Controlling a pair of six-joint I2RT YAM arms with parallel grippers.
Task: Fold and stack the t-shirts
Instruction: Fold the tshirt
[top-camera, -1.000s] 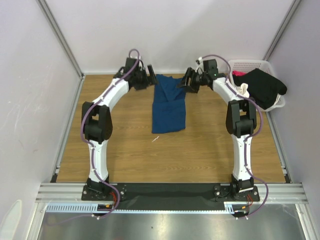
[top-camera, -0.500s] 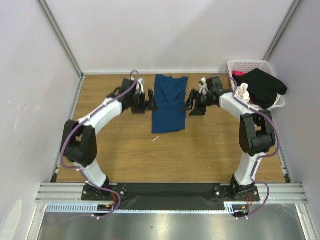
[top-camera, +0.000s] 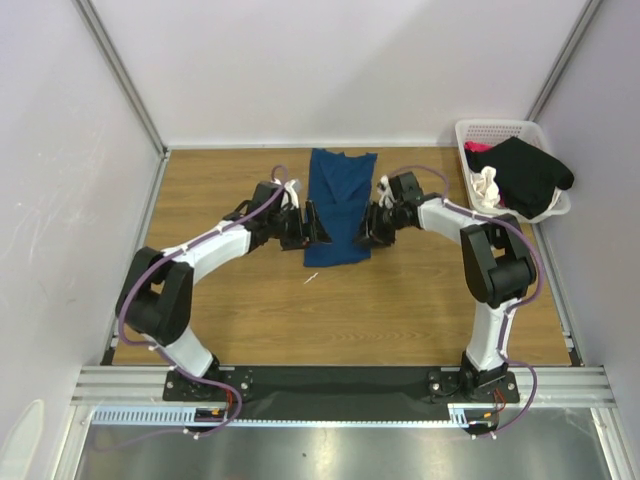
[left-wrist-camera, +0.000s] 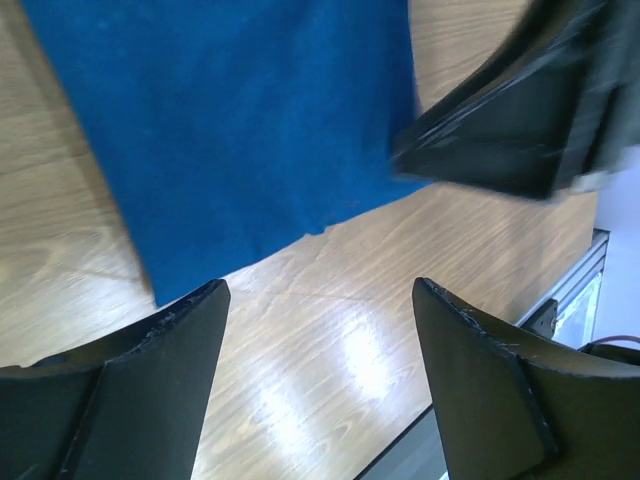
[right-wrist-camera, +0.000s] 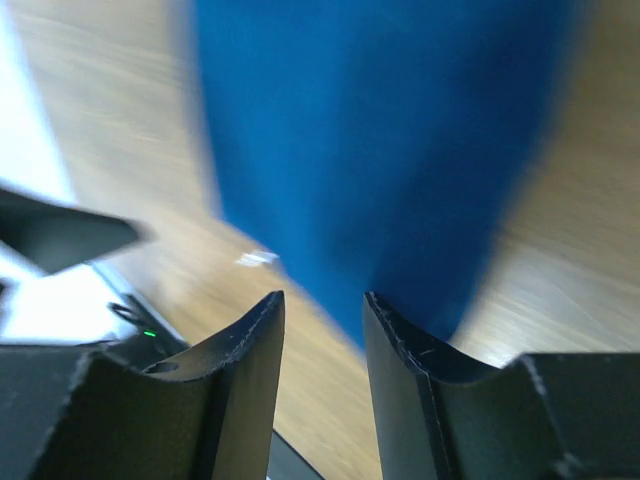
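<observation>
Right wrist view is blurred and cuts off the blue t-shirt (right-wrist-camera: 380, 150).

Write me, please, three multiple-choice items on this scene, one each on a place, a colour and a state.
1. Where is the blue t-shirt?
A. hanging on the back wall
B. flat on the wooden table
C. draped over an arm

2. What colour is the garment topping the basket?
A. black
B. green
C. yellow

3. How are the left fingers?
A. clamped on cloth
B. spread apart, nothing between them
C. out of view

Answers:
1 B: the top view shows it lying on the wood.
2 A: it is black above the white lattice rim.
3 B: the left wrist view shows a wide gap, with only wood and the shirt's edge beyond it.
</observation>
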